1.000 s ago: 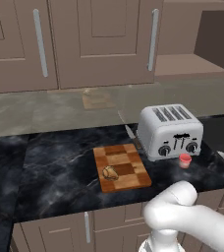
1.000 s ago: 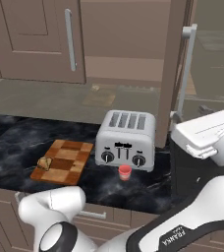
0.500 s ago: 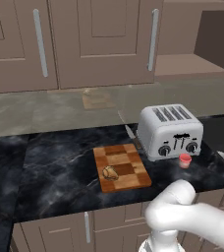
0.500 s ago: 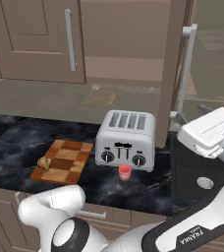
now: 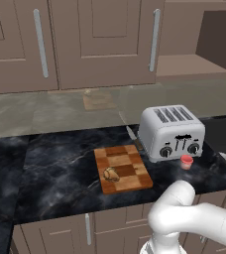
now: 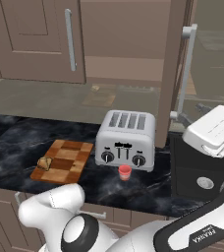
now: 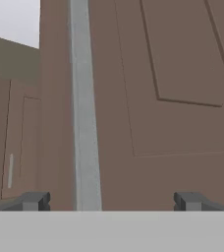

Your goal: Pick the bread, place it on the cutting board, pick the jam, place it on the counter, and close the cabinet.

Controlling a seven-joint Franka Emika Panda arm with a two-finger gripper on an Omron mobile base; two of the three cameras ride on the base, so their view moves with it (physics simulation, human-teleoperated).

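- The cabinet (image 7: 173,98) door runs off the hand view's top and right edges, and its silver bar handle (image 7: 86,108) is cut off at the top.
- A knife (image 5: 133,136) slips behind the toaster (image 5: 170,131), mostly hidden.
- Right of the toaster, the robot's white hand is beside the door's lower part.

Both base views are looking forward and down, sharing the counter (image 5: 50,168) and toaster (image 6: 125,139) from 7 and 5 o'clock. The hand view is facing the cabinet (image 7: 173,88) door close up.
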